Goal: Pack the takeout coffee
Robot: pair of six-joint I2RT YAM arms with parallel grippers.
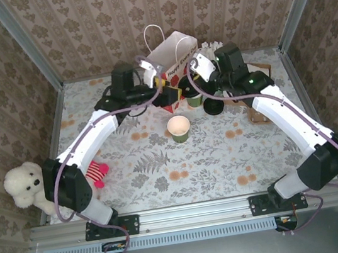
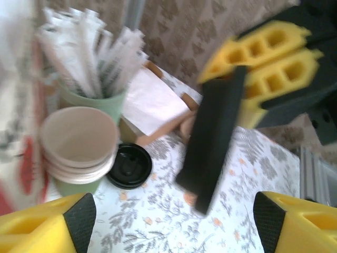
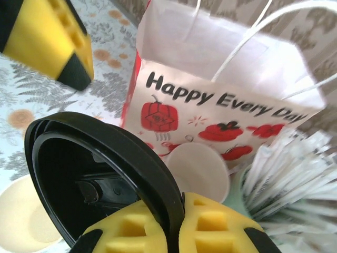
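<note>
Nearby, open takeout coffee left of right fingers with black lid.

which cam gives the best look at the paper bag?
Right wrist: the paper bag is close, with open mouth, handles and print sharp. Top external shows the bag small, lower part hidden. Left wrist catches a blurred white-and-red strip, likely its side.

Dark green cup, black lid, white bag with red print, fern-patterned tablecloth.
</note>
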